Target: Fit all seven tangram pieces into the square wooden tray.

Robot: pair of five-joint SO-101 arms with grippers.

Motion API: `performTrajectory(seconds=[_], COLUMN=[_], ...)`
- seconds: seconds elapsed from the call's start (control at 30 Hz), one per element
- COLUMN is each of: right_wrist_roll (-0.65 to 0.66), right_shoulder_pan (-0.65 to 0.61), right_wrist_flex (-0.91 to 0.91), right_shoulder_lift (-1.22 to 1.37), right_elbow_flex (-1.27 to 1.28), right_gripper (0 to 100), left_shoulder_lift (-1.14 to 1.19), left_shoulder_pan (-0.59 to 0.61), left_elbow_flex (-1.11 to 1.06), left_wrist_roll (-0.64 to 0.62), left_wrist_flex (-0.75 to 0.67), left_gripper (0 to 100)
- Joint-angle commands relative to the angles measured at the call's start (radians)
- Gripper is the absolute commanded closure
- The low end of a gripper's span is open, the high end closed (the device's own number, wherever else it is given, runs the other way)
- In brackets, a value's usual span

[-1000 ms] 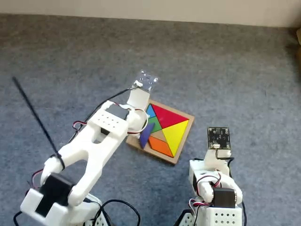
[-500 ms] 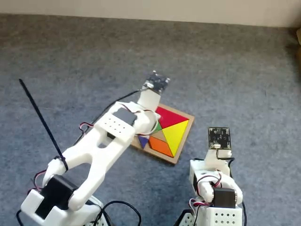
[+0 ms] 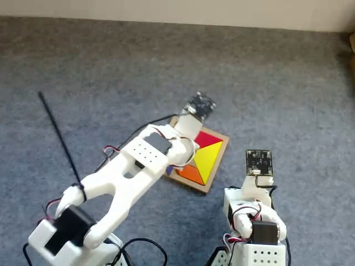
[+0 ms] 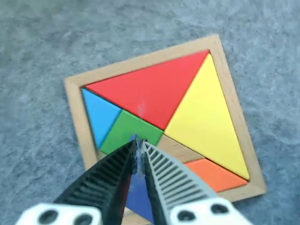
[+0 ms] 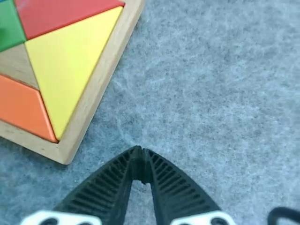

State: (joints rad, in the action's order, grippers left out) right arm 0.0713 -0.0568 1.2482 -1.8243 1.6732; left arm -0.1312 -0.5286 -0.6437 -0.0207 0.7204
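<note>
Grey carpet [image 3: 83, 66] carries the square wooden tray [image 4: 72, 112], holding the red triangle [image 4: 150, 89] and yellow triangle [image 4: 206, 122], then orange piece [image 4: 211, 171], green square [image 4: 124, 131] and light blue triangle [image 4: 101, 115]. The left gripper [image 4: 138, 140], jaws nearly together on the dark blue triangle, hangs over the green square; the right gripper [image 5: 139, 152], closed on nothing, over carpet beside the tray

High camera: fixed overhead, facing down on the grey carpeted surface [image 3: 100, 66] from well back. The arm bases [image 3: 252, 246] sit at the 6 o'clock edge, and the square wooden tray [image 3: 217, 166] lies just off centre toward 5 o'clock.

Left wrist camera: close above the tray [image 4: 72, 112], sighting down along the left gripper [image 4: 138, 140], with the whole tray framed.

Right wrist camera: close to the surface, sighting along the right gripper [image 5: 139, 152] and catching one tray corner [image 5: 104, 77].

All three views share the yellow triangle [image 3: 206, 158] [image 4: 206, 122] [image 5: 70, 61].
</note>
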Motion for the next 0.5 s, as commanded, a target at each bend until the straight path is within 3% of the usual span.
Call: performTrajectory(seconds=[0.0, 0.47], right_wrist_roll=[0.000, 0.000], right_shoulder_pan=[0.022, 0.025], right_wrist_flex=[0.010, 0.010], right_shoulder_lift=[-0.025, -0.025], right_elbow_flex=[0.131, 0.131], right_gripper=[99.3, 99.3], left_shoulder_lift=[0.074, 0.148], left_shoulder_pan=[-0.038, -0.004], left_elbow_flex=[0.056, 0.104], left_wrist_roll=[0.021, 0.026], left_wrist_flex=[-0.075, -0.092], left_gripper=[96, 97])
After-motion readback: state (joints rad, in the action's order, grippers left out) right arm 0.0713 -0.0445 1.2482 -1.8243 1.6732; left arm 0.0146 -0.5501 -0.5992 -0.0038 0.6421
